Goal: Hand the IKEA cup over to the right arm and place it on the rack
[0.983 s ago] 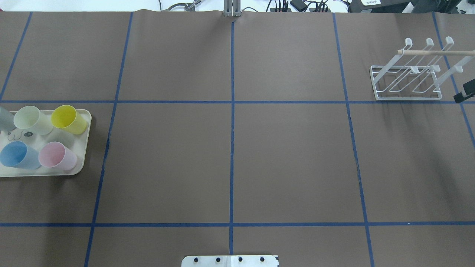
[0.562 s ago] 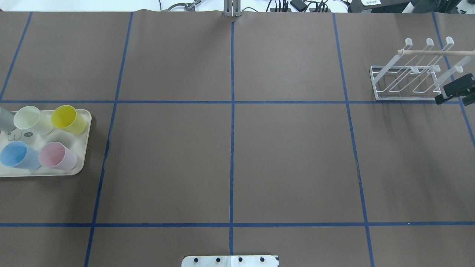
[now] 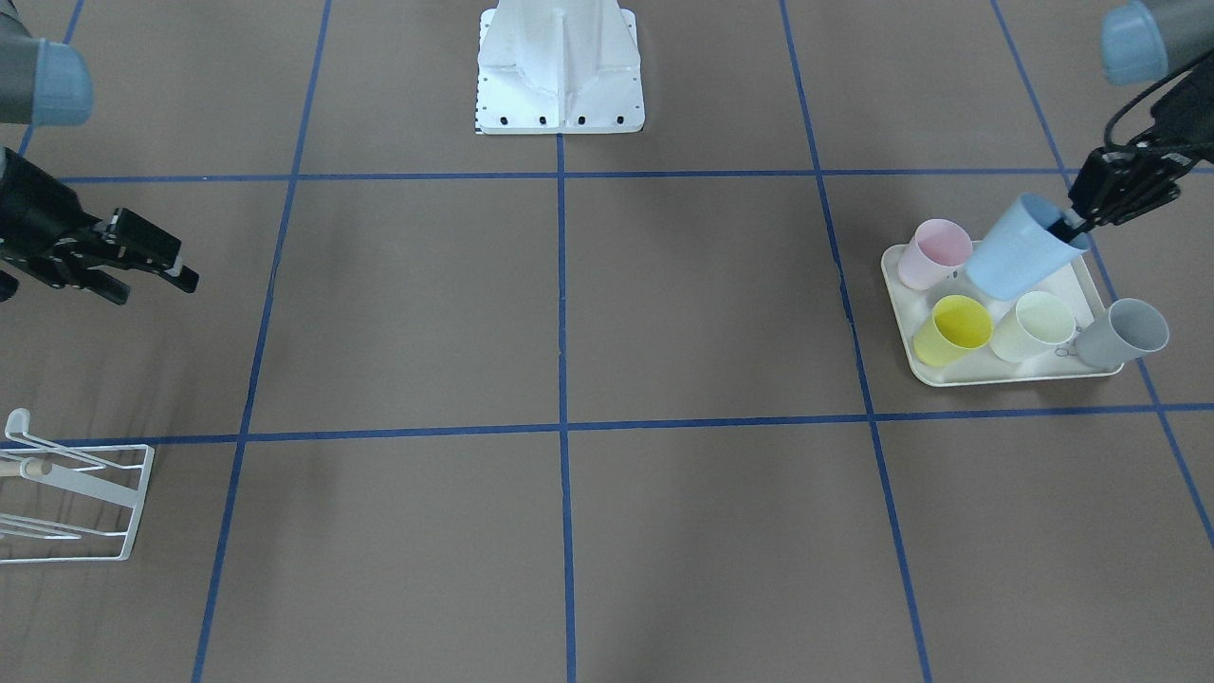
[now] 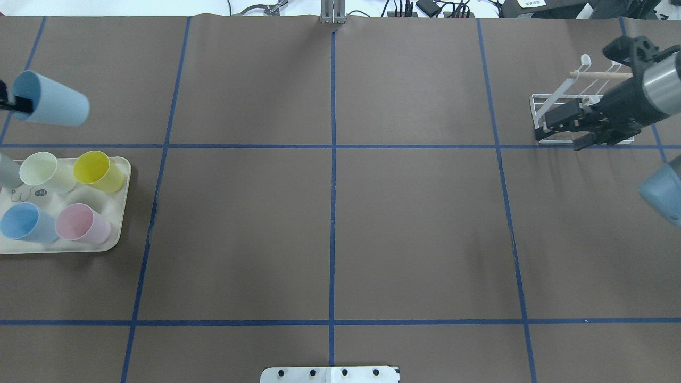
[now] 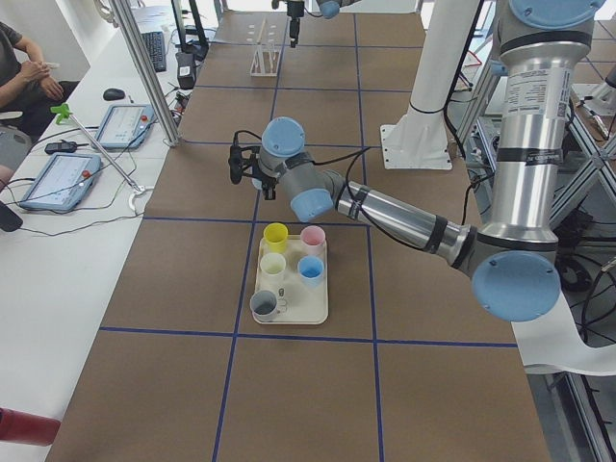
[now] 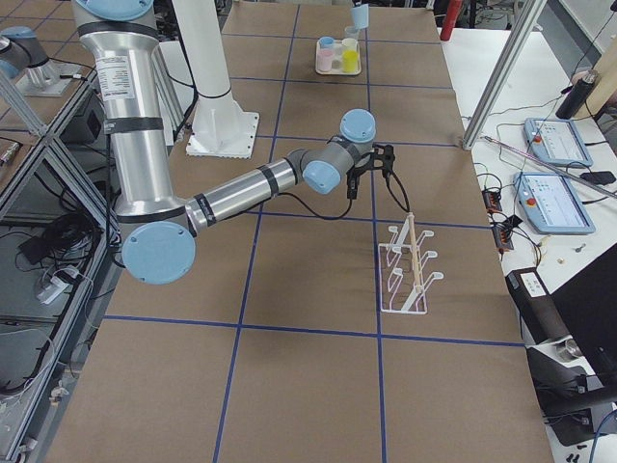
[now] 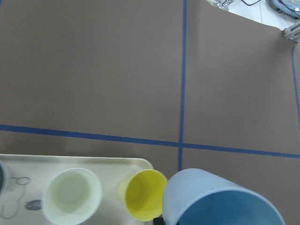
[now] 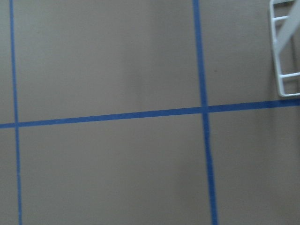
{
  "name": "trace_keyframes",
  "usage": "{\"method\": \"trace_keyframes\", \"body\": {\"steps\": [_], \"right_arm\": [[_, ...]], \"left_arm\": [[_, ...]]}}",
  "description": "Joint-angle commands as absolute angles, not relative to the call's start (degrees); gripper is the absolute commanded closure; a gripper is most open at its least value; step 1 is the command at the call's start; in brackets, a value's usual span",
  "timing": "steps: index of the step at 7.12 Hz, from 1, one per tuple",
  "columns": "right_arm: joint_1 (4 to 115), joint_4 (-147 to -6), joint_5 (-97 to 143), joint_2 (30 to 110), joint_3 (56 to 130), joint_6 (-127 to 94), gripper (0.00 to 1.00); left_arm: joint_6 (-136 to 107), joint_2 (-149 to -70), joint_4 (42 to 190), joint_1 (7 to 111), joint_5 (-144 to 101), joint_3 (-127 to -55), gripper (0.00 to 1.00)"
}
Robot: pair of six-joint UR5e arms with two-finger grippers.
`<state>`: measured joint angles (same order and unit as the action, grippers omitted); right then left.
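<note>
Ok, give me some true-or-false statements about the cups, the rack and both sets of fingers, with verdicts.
1. The left fingers hold a light blue cup in the air. True.
2. The right fingers hold a cup. False: they are open and empty.
3. A cup hangs on the rack. False: the rack holds no cup.
4. A yellow cup stands on the tray. True.

Pale blue cup (image 4: 50, 106) hangs tilted midair, seemingly rim-held; white wire rack (image 6: 415, 256) stands well apart.
</note>
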<state>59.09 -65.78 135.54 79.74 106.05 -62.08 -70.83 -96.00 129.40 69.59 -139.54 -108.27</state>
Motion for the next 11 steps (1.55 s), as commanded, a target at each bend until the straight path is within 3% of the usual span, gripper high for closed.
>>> {"method": "trace_keyframes", "body": {"steps": [1, 3, 7, 11], "right_arm": [[50.4, -65.13, 124.5, 70.01, 106.17, -82.07, 0.01], [48.09, -59.21, 122.44, 66.01, 105.91, -96.09, 0.01], [44.41, -21.88, 112.29, 66.53, 101.09, -131.06, 0.01], [34.46, -9.85, 87.64, 65.92, 100.63, -146.15, 0.01]], "left_arm": [[-91.82, -104.73, 137.39, 56.32, -125.59, -108.02, 1.0], [-111.62, -108.96, 152.86, 47.05, -112.13, -105.48, 1.0], [-128.38, -112.23, 173.72, 42.98, -102.66, -98.8, 1.0], [-131.83, -115.05, 178.07, 38.67, -95.71, -96.68, 1.0]]}}
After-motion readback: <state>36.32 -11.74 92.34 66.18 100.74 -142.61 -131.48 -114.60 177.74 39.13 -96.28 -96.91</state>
